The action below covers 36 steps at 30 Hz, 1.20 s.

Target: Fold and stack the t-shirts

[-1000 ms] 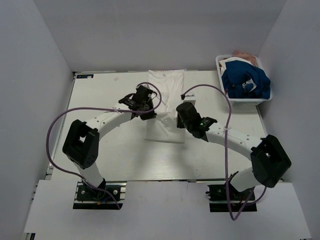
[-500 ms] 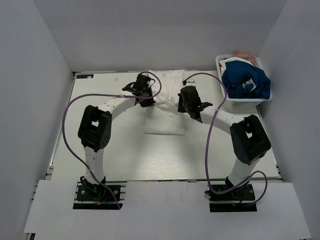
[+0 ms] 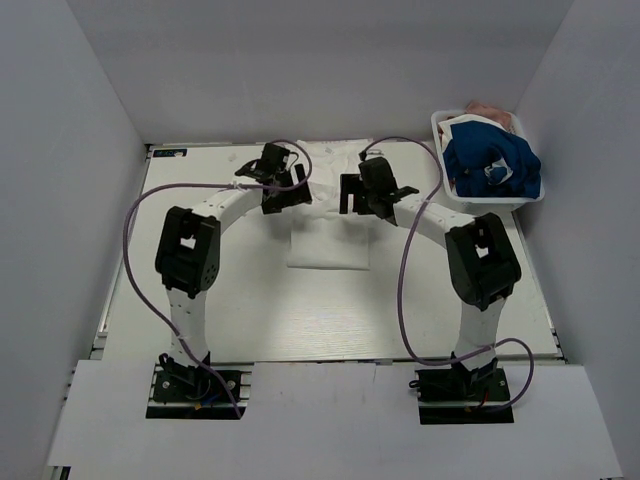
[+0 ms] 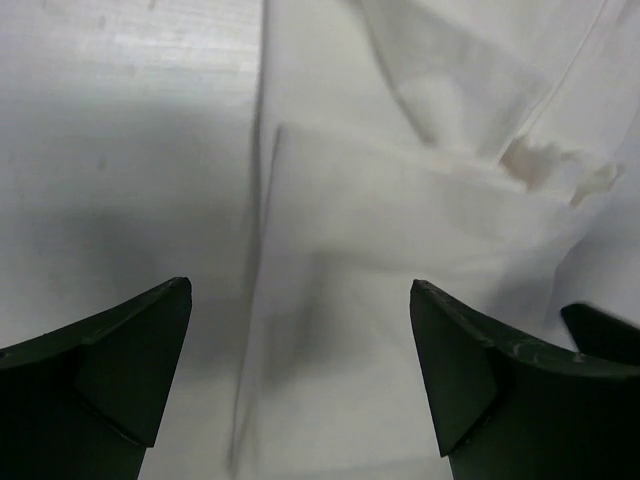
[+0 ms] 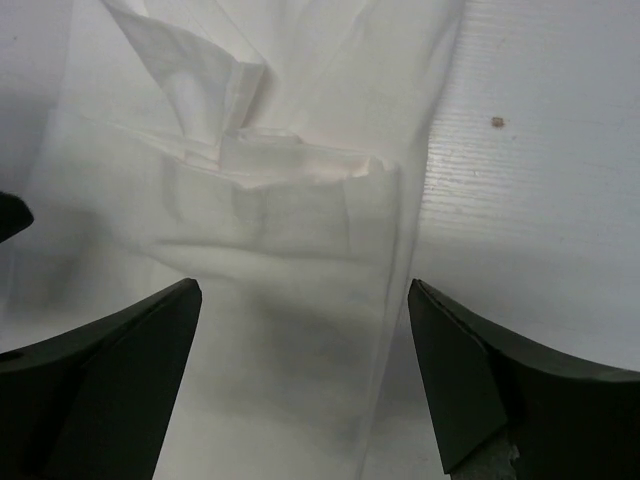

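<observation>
Saw a white t-shirt lying on the table, folded into a narrow strip running from centre toward the far edge. Near end squared off, far end rumpled (looser layers bunched there).

Found the left hand over the strip's left edge at its far part, jaws spread wide, nothing between them. Found the right hand opposite, over the strip's right edge, jaws likewise wide apart and gripping nothing.

In the left wrist view, spotted both dark fingers framing a folded cloth edge, bare table to the left and layered white fabric to the right. Couldn't tell whether fingertips touched cloth.

In the right wrist view, caught the fingers straddling the shirt's right edge, with a crumpled fold ahead. Saw bare table to the right with one small dark speck.

Logged a white bin at the table's far right corner, well apart from the folded shirt. Noted a royal blue t-shirt bunched inside, unfolded. Saw some white cloth at its far-left side and something pinkish behind (too small to identify).

Noted purple cables looping off both arms.
</observation>
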Available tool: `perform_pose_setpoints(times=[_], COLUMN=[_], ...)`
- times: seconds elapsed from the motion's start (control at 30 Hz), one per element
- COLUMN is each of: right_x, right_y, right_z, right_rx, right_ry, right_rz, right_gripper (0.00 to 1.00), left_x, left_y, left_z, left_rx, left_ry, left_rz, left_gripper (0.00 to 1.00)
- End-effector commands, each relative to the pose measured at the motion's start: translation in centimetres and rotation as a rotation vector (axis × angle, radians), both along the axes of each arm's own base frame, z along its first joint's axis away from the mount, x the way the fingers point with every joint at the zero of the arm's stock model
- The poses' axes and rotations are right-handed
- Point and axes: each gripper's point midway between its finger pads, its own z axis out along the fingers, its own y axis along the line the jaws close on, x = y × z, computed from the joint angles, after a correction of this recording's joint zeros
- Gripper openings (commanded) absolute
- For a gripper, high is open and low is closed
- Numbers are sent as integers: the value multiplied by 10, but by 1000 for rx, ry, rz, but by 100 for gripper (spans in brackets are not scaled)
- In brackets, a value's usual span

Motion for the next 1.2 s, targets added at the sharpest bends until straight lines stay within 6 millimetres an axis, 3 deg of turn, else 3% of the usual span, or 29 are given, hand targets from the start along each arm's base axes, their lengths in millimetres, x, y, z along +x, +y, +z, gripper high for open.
perform_pose_setpoints(times=[0.0,0.03,0.1,0.13,0.2,0.23,0.3,0.4,0.5,0.6,0.63,0.7,0.73,0.8,0.87,0.9,0.97,1.0,1.07,1.13,1.17], right_x=[-16,-41,-61,-87,-101,-119,-132,-146,-154,-157,-158,-158,-161,-156,-154,-160,-167,-174,-192,-217,-223], right_y=[2,-7,-7,-14,-18,-22,-16,-14,-14,-14,-14,-15,-16,-16,-18,-21,-24,-28,-36,-44,-44], right_z=[30,-3,2,-24,-17,-27,-23,-35,-45,-52,-55,-55,-55,-53,-49,-39,-39,-31,-31,-22,-9], right_rx=[54,29,69,67,111,132,189,219,228,227,224,227,222,233,228,205,194,191,161,144,169], right_ry=[-14,73,97,179,176,206,220,269,307,329,337,336,337,309,300,285,302,277,319,337,316], right_rz=[41,52,61,76,52,69,99,125,129,123,122,117,116,113,106,120,125,148,152,173,185], right_gripper=[90,90,90,90,90,90,90,88,77,52,41,32,24,11,0,0,0,0,0,0,0], left_x=[-28,-50,-69,-91,-108,-127,-139,-155,-155,-157,-157,-164,-165,-162,-164,-171,-178,-188,-200,-220,-227], left_y=[11,14,13,13,12,15,16,9,9,6,7,5,3,2,2,-1,-1,4,1,4,0], left_z=[41,23,32,13,10,-8,-20,-33,-45,-51,-55,-57,-55,-54,-46,-35,-23,-23,-1,2,19], left_rx=[-26,-19,-45,-51,-91,-102,-118,-154,-140,-149,-145,-157,-176,-181,-185,-199,-206,-200,-208,-210,-245], left_ry=[-46,9,-4,51,64,119,150,178,199,218,227,245,230,217,208,185,151,166,128,148,107], left_rz=[-3,-8,-19,-37,-57,-61,-62,-103,-107,-117,-116,-137,-149,-150,-152,-187,-208,-206,-243,-262,-282], left_gripper=[100,100,100,100,100,100,100,94,82,59,44,30,13,0,0,0,0,0,0,0,0])
